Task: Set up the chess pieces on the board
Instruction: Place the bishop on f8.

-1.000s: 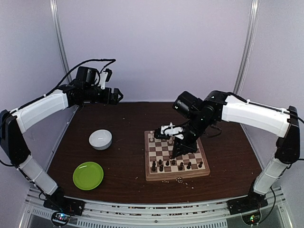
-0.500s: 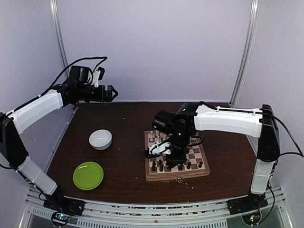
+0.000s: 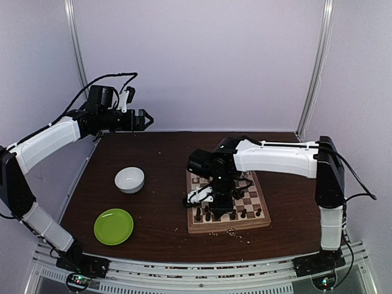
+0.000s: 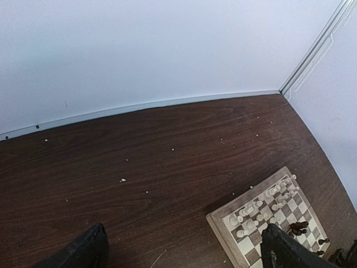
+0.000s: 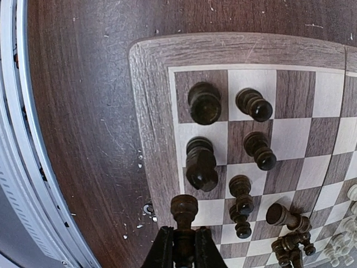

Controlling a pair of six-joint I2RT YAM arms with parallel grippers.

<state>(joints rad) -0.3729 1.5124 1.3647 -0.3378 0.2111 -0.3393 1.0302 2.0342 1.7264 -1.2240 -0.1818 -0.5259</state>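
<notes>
Dark chess piece (image 5: 184,211) clamped in right fingers (image 5: 163,251) at board (image 5: 148,111) edge; left fingers (image 4: 83,252) wide; white bowl (image 3: 130,179), green plate (image 3: 113,226) on desk (image 3: 159,153).

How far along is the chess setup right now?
Done: several dark pieces stand near the board corner. In hand: the right fingers grip another dark piece above that edge. Left: a jumble of fallen pieces farther along needs standing up.

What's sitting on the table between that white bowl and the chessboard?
Nothing that shows. In the top view, the stretch of dark table between the white bowl and the chessboard is bare.
</notes>
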